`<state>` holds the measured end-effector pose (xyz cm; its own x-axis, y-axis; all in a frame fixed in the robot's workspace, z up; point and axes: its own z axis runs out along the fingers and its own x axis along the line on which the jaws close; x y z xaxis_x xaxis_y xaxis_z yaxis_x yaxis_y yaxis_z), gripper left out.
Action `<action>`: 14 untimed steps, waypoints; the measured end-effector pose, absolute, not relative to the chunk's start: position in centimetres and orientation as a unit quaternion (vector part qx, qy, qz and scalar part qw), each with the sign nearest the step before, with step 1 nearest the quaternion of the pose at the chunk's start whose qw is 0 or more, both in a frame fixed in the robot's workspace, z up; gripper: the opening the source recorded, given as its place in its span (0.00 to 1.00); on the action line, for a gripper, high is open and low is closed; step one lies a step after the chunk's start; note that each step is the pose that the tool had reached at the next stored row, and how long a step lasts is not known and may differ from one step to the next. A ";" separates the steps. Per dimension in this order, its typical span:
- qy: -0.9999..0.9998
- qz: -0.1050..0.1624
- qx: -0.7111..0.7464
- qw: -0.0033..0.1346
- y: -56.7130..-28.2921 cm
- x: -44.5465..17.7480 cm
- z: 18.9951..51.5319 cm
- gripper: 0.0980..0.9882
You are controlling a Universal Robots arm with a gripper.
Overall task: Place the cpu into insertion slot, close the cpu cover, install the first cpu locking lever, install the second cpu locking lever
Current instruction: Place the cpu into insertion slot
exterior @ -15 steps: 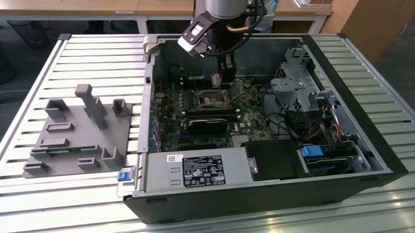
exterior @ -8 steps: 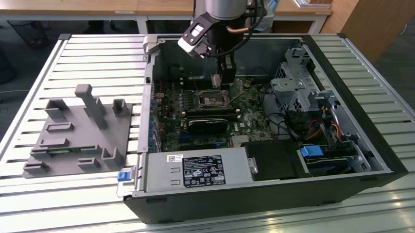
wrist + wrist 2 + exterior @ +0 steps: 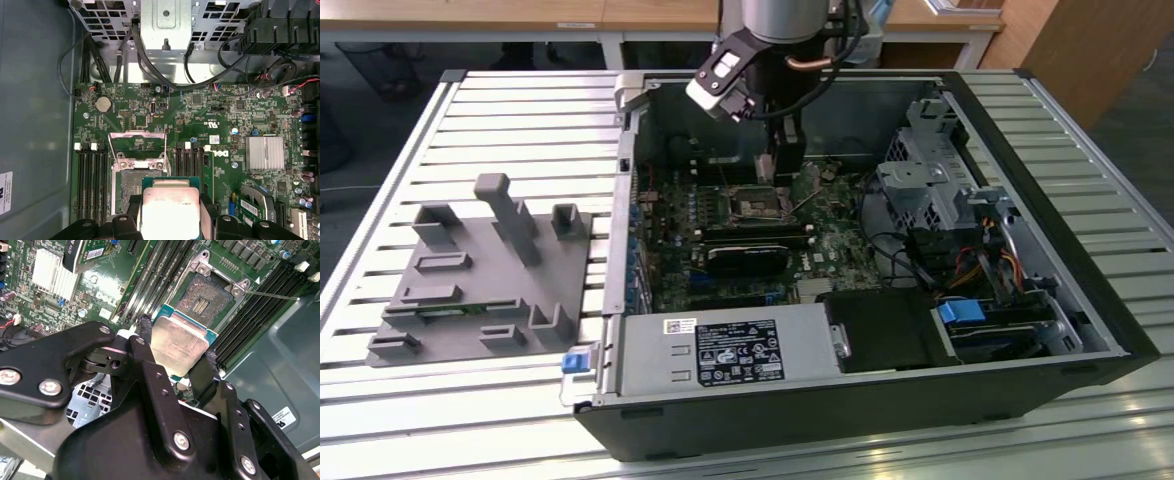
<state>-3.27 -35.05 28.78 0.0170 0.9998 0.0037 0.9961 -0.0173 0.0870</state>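
The cpu [image 3: 181, 342], a flat square chip with a dull silver top on a green-edged base, sits clamped between my gripper's [image 3: 179, 343] two black fingers [image 3: 146, 330]. It hangs just above and beside the insertion slot [image 3: 206, 296], whose dark centre is uncovered. In the first wrist view the cpu [image 3: 170, 207] overlaps one edge of the slot [image 3: 129, 186], and the metal cpu cover [image 3: 137, 141] stands folded back beyond it. A thin silver locking lever [image 3: 275, 296] juts out sideways from the socket. In the exterior view my gripper [image 3: 783, 176] reaches down into the open case over the slot [image 3: 758, 203].
The black computer case [image 3: 1067, 270] lies open on a slatted metal table [image 3: 520, 110]. Memory slots [image 3: 90, 185] flank the socket. A black card [image 3: 747, 255], power supply [image 3: 720, 350] and drive cage [image 3: 934, 180] crowd the case. A grey holder block [image 3: 480, 270] stands at the exterior view's left.
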 end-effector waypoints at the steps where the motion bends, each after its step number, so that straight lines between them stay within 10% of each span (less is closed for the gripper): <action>1: 0.700 0.032 0.712 0.030 -35.1 -3.3 28.8 0.50; 14: 0.700 0.032 0.712 0.030 -35.1 -3.3 28.5 0.50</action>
